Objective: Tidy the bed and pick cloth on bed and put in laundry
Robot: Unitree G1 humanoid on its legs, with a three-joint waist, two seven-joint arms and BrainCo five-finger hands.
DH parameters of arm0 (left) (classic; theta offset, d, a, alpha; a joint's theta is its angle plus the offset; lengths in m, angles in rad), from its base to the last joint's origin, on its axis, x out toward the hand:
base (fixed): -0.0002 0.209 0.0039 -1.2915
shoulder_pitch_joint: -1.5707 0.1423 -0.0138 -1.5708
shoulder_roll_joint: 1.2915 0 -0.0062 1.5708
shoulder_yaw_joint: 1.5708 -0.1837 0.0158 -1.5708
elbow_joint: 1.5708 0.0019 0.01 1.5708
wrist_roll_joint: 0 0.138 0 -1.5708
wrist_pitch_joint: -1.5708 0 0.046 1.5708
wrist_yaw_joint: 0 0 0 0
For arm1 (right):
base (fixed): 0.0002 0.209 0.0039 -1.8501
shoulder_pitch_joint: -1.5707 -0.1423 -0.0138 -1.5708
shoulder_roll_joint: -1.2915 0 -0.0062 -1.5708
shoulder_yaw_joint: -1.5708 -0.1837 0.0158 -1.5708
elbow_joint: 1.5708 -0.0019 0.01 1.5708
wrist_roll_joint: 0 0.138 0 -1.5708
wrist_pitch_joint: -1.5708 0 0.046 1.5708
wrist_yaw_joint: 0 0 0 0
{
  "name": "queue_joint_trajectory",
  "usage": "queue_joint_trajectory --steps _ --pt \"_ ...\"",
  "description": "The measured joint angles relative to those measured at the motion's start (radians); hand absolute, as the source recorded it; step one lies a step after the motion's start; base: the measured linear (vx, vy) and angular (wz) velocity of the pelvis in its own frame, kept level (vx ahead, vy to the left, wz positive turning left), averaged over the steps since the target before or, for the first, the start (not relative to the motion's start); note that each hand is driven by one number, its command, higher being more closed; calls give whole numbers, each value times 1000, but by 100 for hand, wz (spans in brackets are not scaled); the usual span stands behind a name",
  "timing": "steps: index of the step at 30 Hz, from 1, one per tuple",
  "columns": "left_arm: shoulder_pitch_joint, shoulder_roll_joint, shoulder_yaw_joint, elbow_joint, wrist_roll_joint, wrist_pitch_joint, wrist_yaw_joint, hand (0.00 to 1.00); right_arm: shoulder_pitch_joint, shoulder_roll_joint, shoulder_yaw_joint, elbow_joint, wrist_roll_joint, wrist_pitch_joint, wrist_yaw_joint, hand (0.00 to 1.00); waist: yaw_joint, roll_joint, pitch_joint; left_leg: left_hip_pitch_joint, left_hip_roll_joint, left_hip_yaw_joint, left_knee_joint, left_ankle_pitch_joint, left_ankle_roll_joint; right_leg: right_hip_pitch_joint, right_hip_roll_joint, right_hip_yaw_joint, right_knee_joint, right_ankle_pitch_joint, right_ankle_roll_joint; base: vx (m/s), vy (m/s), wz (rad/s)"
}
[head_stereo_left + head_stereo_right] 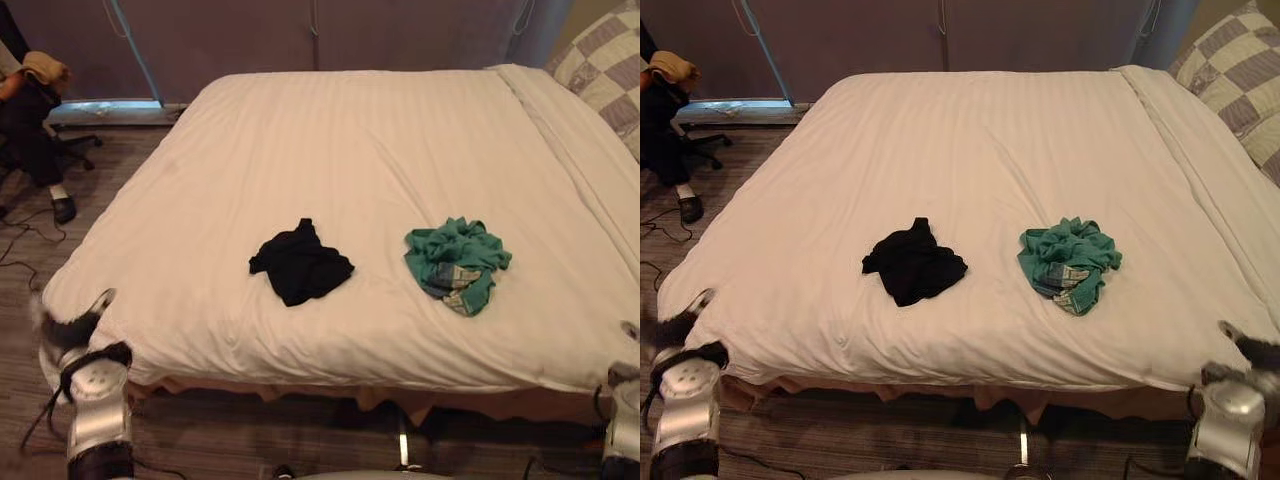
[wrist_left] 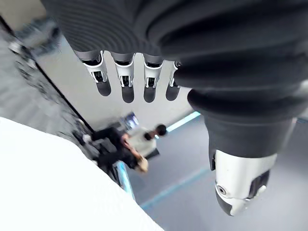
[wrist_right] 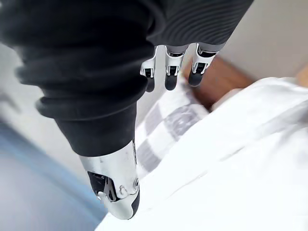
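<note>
A crumpled black cloth point(image 1: 300, 263) lies on the white bed cover point(image 1: 350, 140), toward the near edge and left of centre. A bunched green cloth point(image 1: 457, 262) lies to its right, apart from it. My left hand point(image 1: 96, 304) hovers at the bed's near left corner, well short of the black cloth. Its fingers point(image 2: 127, 77) are straight and hold nothing. My right hand point(image 1: 1246, 349) is at the near right corner, away from the green cloth. Its fingers point(image 3: 168, 67) hang relaxed and empty above the cover.
A checkered pillow point(image 1: 608, 68) rests at the bed's far right corner. On the wooden floor point(image 1: 120, 165) to the left, a person's leg and shoe point(image 1: 62, 208) show by an office chair point(image 1: 35, 120). A dark wall point(image 1: 300, 30) runs behind the bed.
</note>
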Motion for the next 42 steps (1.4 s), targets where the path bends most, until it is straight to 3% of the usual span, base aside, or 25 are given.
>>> queue_joint_trajectory --steps 7,11,18,19,22,30,35,39,40,42 --pt "-354 143 -269 42 145 -11 -46 0 -334 -187 322 78 -167 -20 44 0 -15 -25 163 -109 -6 37 15 38 25 -167 -5 67 53 35 -12 -66 18 -19" --pt "-550 179 -363 116 217 2 -48 0 -483 -234 404 78 -188 -21 45 0 -21 -23 237 -180 -10 45 21 57 38 -236 -6 78 40 71 -15 -58 12 -7" --pt "-723 203 -501 230 333 43 -83 0 -603 -243 474 18 -206 -18 44 0 -36 -27 312 -261 -24 92 4 75 48 -323 -4 128 -31 151 -12 12 24 -18" --pt "-746 202 -527 256 356 49 -101 100 -613 -243 490 -12 -209 -18 44 0 -40 -31 330 -270 -27 110 4 75 48 -336 -3 147 -45 166 -11 40 36 -37" --pt "-785 200 -580 322 404 52 -145 100 -625 -243 532 -55 -218 -17 45 0 -49 -41 356 -279 -28 148 2 75 48 -357 2 183 -71 192 -11 33 21 -32" --pt "-853 154 -584 391 532 59 -243 100 -702 -242 624 -89 -255 -7 109 0 -51 -42 357 -291 -18 183 3 75 47 -374 12 204 -86 205 -9 20 -10 -10" --pt "-804 120 -580 346 496 38 -241 100 -811 -246 746 5 -256 -16 131 0 -40 -41 357 -313 -26 132 2 80 51 -375 3 173 -88 206 -8 45 -25 19" --pt "-704 49 -547 228 361 -23 -201 100 -895 -303 858 203 -254 -26 159 0 -8 -19 365 -352 -37 74 8 88 61 -375 -14 120 -95 207 -5 83 -2 37" --pt "-675 24 -539 199 316 -38 -186 100 -920 -313 877 259 -252 -28 160 100 2 -10 370 -362 -39 61 12 89 62 -375 -18 109 -95 207 -4 79 8 42" --pt "-646 -9 -539 168 261 -63 -170 100 -949 -332 897 343 -240 -38 165 100 17 5 378 -379 -41 39 28 89 63 -375 -25 93 -94 206 -4 69 2 31"
